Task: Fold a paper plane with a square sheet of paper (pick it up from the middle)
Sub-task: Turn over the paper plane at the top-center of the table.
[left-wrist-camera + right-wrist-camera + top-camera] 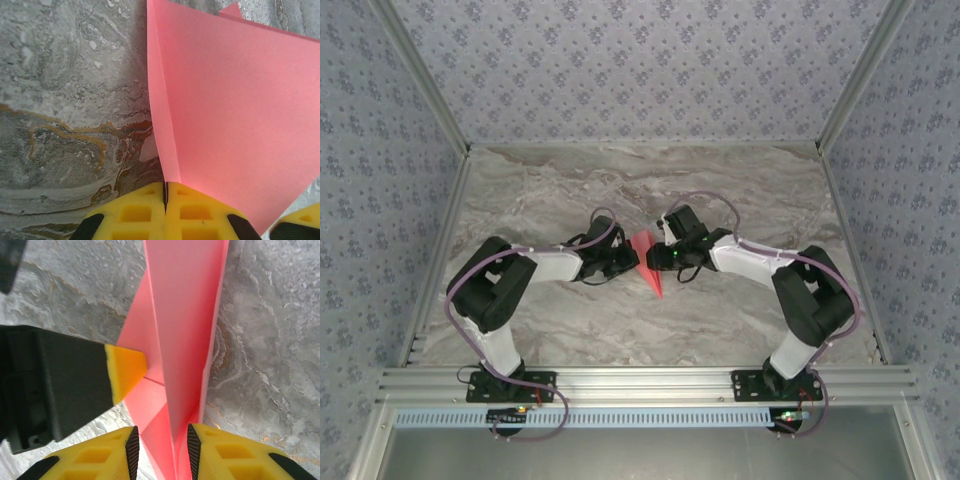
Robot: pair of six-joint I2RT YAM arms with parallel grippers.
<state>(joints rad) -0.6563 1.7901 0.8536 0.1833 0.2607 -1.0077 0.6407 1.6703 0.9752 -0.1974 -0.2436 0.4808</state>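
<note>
Yellow-fingered grippers, we count two: left gripper [165, 195] clamped on one edge, right gripper [161, 440] with jaws apart astride the upright fold, of one salmon-pink creased triangular paper plane [648, 265], between them at mid grey marble table [720, 330], edges cut off in both wrist views.

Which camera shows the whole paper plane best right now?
Top external: the paper plane shows nearly whole, a narrow pointed triangle. Left wrist gives one broad flap pinched in shut jaws; right wrist gives its folded spine standing between the jaws.
</note>
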